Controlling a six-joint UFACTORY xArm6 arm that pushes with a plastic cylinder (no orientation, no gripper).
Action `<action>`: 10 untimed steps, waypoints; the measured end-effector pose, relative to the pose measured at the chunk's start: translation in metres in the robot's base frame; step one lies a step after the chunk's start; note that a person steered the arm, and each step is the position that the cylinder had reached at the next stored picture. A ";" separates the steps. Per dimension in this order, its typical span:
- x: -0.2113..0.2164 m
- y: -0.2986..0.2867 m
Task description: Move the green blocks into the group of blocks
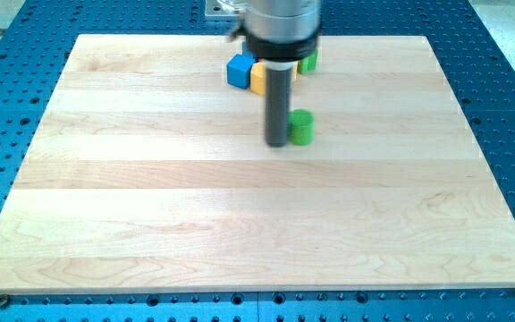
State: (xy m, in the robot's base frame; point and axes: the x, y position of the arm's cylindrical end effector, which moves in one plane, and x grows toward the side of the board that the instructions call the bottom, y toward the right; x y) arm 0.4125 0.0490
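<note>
Our rig carries no pincer — only my tip [277, 143], touching the view's left of the green cylinder [302, 128], which looks light, rigid and slide-prone, so we judge a centred push from its bottom face best toward the group — blue cube [239, 71], yellow block [258, 78], second green block [308, 62].

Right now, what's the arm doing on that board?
It is pushing blocks around a wooden board with a dark rod. My tip sits just to the view's left of a lone green block, touching it or nearly so. Toward the view's top, a blue block and a yellow block sit together, and a second green block shows on the far side of the rod, partly hidden by it.
</note>
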 end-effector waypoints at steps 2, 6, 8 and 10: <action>0.016 0.079; -0.075 0.169; -0.141 0.146; -0.171 0.178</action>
State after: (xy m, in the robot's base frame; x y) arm 0.2411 0.2265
